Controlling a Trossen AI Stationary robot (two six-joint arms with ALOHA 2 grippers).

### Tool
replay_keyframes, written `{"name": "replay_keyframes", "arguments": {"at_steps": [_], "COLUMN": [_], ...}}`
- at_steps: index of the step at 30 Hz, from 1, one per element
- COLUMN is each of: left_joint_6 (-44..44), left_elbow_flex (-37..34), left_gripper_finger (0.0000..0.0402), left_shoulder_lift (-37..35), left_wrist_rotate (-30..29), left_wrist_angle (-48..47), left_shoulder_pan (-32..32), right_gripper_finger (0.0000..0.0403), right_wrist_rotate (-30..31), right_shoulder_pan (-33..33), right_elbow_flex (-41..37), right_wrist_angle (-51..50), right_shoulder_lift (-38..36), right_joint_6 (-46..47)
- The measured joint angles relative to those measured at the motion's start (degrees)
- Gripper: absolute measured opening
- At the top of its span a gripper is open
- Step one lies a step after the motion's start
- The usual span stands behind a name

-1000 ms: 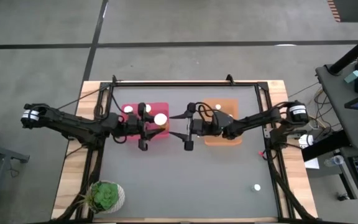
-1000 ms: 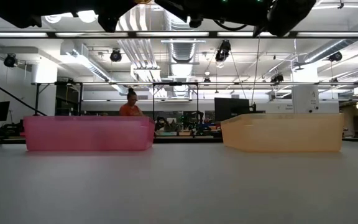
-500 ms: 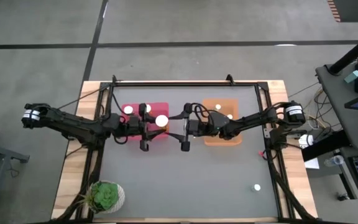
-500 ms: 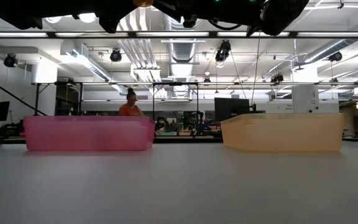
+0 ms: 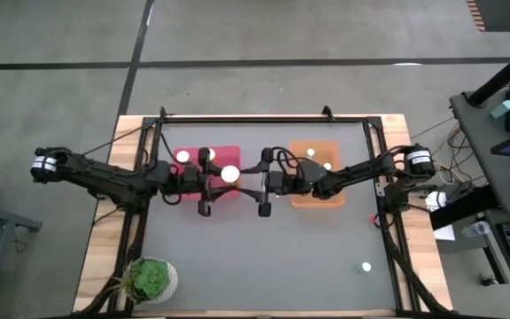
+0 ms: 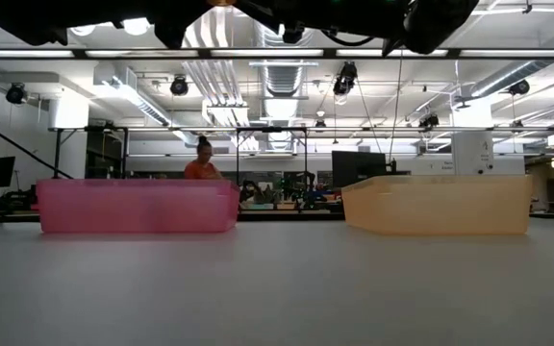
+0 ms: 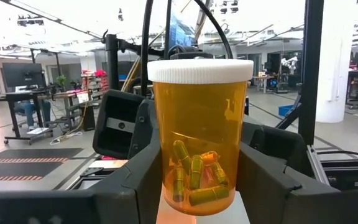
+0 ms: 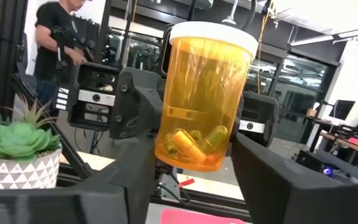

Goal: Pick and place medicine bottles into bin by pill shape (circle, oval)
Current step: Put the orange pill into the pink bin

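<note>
The bottle [image 7: 201, 137] is the orange-tinted kind with a white cap, and it has yellow oblong capsules in the bottom. It's up in the air, sitting right between the two grippers where they meet nose to nose. The left gripper [image 7: 201, 193] pinches it upright, a finger pressed on each side of the body. The right gripper [image 8: 194, 180] comes in from the opposite side. Its fingers look snug against the same bottle [image 8: 204, 99] too, though from that wrist the bottle leans a bit.

From above, the cap [image 5: 229, 173] is over the edge of the pink bin [image 6: 133, 207] nearest the right gripper. The rest of that bin lies under and behind the left gripper, with two white caps [image 5: 184, 157] in it. The orange bin [image 6: 436, 204] is back under the right arm and holds a couple of caps [image 5: 310, 153].

One lone bottle [image 5: 365, 266] sits well off toward the table corner on the right arm's side. A plant pot [image 5: 151, 279] is at the corner on the left arm's side. A person [image 8: 55, 37] stands in the room behind.
</note>
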Motion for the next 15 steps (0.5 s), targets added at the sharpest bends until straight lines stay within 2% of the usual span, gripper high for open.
{"name": "replay_keyframes", "arguments": {"at_steps": [6,15], "left_joint_6": [0.0,-0.2], "left_elbow_flex": [-0.1,-0.1], "left_gripper_finger": [0.0158,0.0158], "left_shoulder_lift": [-0.1,-0.1], "left_wrist_rotate": [0.1,0.1], "left_wrist_angle": [0.2,-0.5], "left_shoulder_pan": [0.0,0.0], "right_gripper_finger": [0.0161,0.0165], "right_wrist_rotate": [-0.9,-1.2], "right_shoulder_pan": [0.0,0.0], "right_elbow_flex": [0.0,0.0], "right_wrist_angle": [0.2,-0.2], "right_shoulder_lift": [0.0,0.0], "right_joint_6": [2.1,4.8]}}
